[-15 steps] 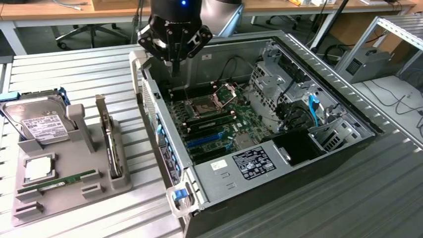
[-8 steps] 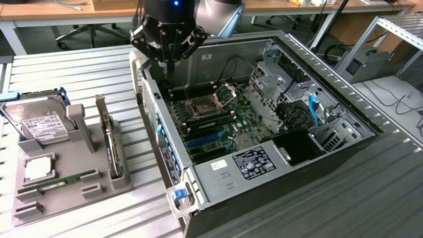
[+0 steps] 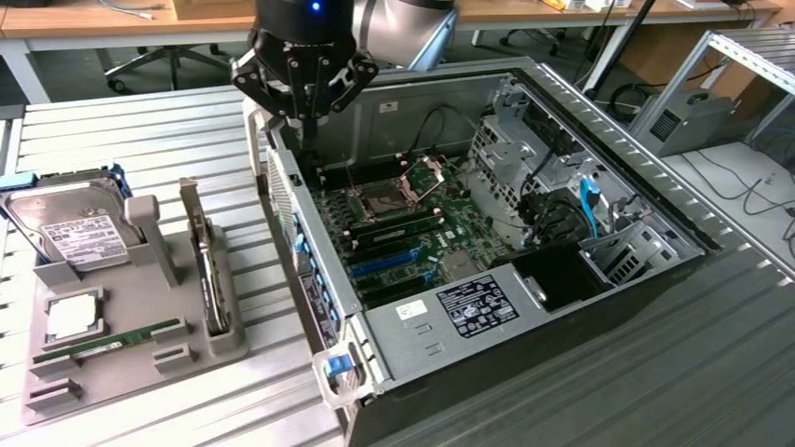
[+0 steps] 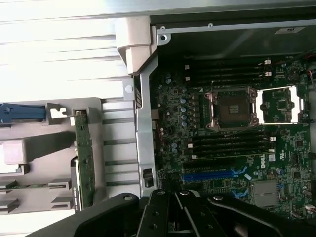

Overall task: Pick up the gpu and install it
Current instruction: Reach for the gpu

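Observation:
The gpu (image 3: 207, 270) stands on its long edge in a slot of the grey holder (image 3: 125, 372), on the exterior view's left. In the wrist view the gpu (image 4: 84, 160) shows edge-on as a thin greenish strip. My gripper (image 3: 303, 116) hangs over the left wall of the open computer case (image 3: 646, 214), above and apart from the gpu. Its fingers meet at the tips with nothing between them. In the wrist view the gripper (image 4: 174, 217) sits over the case wall, beside the motherboard's blue slots (image 4: 210, 174).
The holder also carries a silver hard drive (image 3: 81, 237), a square chip (image 3: 71, 317) and a green RAM stick (image 3: 106, 345). Inside the case lie the motherboard (image 3: 397, 223), an open processor socket (image 4: 234, 108) and a drive cage (image 3: 534, 149).

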`<move>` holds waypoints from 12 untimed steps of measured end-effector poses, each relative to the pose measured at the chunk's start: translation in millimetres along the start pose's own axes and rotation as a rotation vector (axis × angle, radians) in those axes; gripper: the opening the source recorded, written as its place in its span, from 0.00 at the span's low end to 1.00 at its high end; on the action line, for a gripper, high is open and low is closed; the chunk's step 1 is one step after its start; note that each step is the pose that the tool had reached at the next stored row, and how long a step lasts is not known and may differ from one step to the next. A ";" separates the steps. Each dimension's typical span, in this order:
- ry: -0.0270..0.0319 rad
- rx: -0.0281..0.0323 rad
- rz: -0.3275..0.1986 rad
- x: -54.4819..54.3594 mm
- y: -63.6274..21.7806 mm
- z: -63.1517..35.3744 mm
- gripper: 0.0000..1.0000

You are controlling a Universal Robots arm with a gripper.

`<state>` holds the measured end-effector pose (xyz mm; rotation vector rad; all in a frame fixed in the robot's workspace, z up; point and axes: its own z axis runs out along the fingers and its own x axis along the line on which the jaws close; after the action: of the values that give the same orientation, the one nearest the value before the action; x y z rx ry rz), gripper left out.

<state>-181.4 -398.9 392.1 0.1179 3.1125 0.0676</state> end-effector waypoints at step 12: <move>0.0000 0.0000 0.000 14.1 -1.1 0.0 0.11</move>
<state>-195.5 -399.0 391.7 0.1179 3.1125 0.0677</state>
